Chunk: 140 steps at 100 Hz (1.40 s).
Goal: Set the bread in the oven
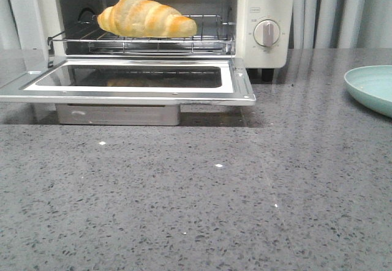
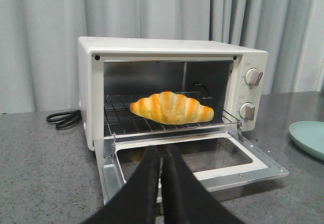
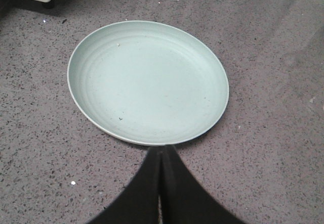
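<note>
Left wrist view is showing the left gripper (image 2: 161,183) with its two black fingers pressed together and nothing between them, hanging in front of the oven (image 2: 172,90) and pointing at its opening. Beyond the fingertips the drop-down door (image 2: 195,161) is lying flat and open, its glass window facing up, which is leaving the cavity free to reach. Farther in, the bread (image 2: 171,107) is resting lengthwise on the wire rack (image 2: 121,118), near the rack's front edge and a little right of centre, clear of the oven walls. That placement is suggesting the roll has been set down where a gripper could let it go without touching the heating space behind.

Over on the right, the right gripper (image 3: 161,188) is also sitting closed and empty, its tips hovering just at the near rim of a pale green plate (image 3: 147,82) that is holding nothing. The plate is lying on the grey speckled countertop (image 1: 196,210), to the right of the oven and well apart from the door.

Judging from this, the bread is already in place, and only closing the door, if wanted, is remaining.
</note>
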### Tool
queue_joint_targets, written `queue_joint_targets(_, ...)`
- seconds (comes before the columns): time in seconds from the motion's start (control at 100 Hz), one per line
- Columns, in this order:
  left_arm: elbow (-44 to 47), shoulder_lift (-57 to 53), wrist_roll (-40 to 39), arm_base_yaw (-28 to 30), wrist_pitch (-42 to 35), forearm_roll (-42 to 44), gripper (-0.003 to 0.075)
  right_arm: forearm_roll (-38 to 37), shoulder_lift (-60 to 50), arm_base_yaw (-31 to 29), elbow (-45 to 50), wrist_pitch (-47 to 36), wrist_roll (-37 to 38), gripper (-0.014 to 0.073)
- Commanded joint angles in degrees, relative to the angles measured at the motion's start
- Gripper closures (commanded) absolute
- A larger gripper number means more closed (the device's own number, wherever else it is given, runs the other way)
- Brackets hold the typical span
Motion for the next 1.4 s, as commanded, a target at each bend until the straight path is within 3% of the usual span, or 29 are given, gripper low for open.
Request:
queue_joint_targets(0.0, -1.42, 0.65, -0.52, 0.02, -3.11, -1.42, 0.0741, -3.97, 0.35, -0.07, -1.31, -1.57, 0.28, 0.0661)
queue_joint_targets(0.67, -1.42, 0.65, -0.52, 0.02, -3.11, -1.42, 0.0742, -3.74, 0.21, -0.07, -1.31, -1.57, 0.28, 0.0661)
queue_joint_targets(0.91, -1.42, 0.65, -0.52, 0.02, -3.11, -1.42, 0.0741, 7.92, -3.76, -0.18, -1.20, 2.82, -0.53, 0.0661)
queue_joint_targets(1.01, -1.42, 0.65, -0.52, 0.02, -3.11, -1.42, 0.0741, 9.18, -4.94, -0.18, -0.41, 4.33, -0.64, 0.0661)
queue_joint_targets(1.11, -1.42, 0.65, -0.52, 0.02, -3.11, -1.42, 0.0741, 9.93, -5.95, -0.18, 0.39, 1.36, -5.78, 0.0661)
queue_joint_targets(1.25, -1.42, 0.65, -0.52, 0.02, -3.11, -1.42, 0.0741, 12.10, -6.28, -2.18, 0.88, -10.43, -14.83, 0.0661)
queue_joint_targets(1.39, -1.42, 0.65, -0.52, 0.02, -3.11, -1.42, 0.0741, 21.16, -6.28, -8.46, 1.02, -21.52, -27.17, 0.0661)
